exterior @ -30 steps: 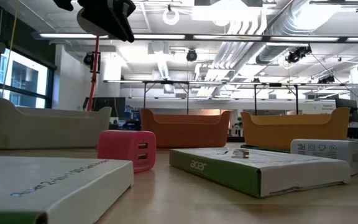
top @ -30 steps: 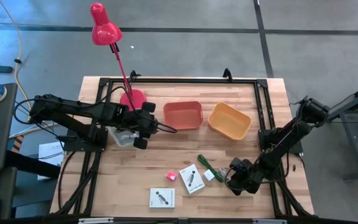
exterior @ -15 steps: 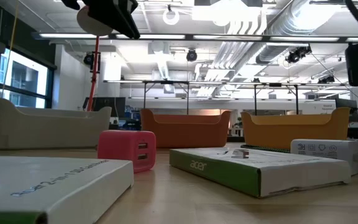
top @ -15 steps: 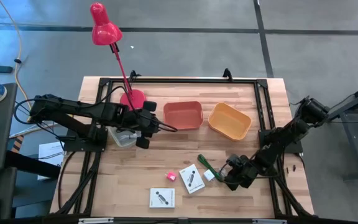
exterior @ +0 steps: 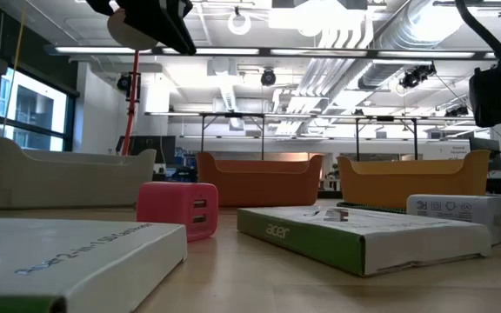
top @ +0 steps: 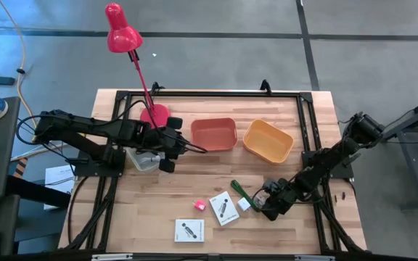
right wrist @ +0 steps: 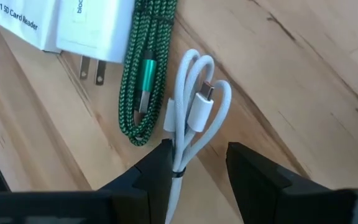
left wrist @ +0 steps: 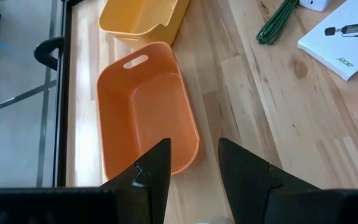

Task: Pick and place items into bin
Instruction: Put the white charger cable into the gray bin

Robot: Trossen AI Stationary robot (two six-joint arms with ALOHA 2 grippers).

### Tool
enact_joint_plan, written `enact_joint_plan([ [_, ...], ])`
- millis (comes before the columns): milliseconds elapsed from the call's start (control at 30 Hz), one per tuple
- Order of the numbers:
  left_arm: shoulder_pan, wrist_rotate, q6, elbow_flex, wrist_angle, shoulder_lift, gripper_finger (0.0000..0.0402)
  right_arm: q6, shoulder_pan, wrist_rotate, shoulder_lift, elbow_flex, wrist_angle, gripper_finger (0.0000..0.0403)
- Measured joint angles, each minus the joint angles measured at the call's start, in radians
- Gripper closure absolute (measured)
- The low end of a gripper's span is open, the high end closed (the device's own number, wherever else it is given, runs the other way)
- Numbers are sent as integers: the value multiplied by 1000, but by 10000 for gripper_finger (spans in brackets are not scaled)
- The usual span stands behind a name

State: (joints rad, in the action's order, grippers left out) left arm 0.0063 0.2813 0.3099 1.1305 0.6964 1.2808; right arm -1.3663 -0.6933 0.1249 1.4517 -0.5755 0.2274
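Observation:
My right gripper (top: 270, 204) (right wrist: 199, 149) is open, low over the table's near right part. Its fingers stand on either side of a coiled white cable (right wrist: 197, 106) that lies flat beside a green braided cable (right wrist: 143, 68) and a white plug charger (right wrist: 89, 31). To their left lie a white card box (top: 223, 208), a pink block (top: 199, 205) and a second white card box (top: 189, 230). My left gripper (top: 170, 149) (left wrist: 194, 146) is open and holds nothing. It hovers high between a clear bin (top: 142, 160) and the red-orange bin (top: 214, 134). My right gripper comes at the white cable from above, slanting, with the coil's tied lower end (right wrist: 176, 163) running between its fingers. That end lies close against one finger (right wrist: 160, 165). Whether the finger touches it, I cannot tell. The cable lies flat on the wood.
A yellow-orange bin (top: 268, 141) sits right of the red-orange one. A red desk lamp (top: 122, 32) stands on its base (top: 154, 114) at the far left, its stem slanting away from my left arm. A black frame (top: 307, 130) borders the table. Bare wood lies between the bins and the items.
My right gripper has moved slightly toward the far edge, closing in on the cables beside the white charger. In the low view it has come further in from the right edge. My left arm has kept still.

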Motion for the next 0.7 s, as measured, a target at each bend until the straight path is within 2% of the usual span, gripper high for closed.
enact_joint_plan([
  [167,0,1,0,0,0,0,279,7,0,19,0,0,-18,252],
  [400,0,2,0,0,0,0,279,-7,0,-4,1,0,-20,214],
  [700,0,2,-3,0,0,0,279,-65,-1,1,49,-5,-14,211],
])
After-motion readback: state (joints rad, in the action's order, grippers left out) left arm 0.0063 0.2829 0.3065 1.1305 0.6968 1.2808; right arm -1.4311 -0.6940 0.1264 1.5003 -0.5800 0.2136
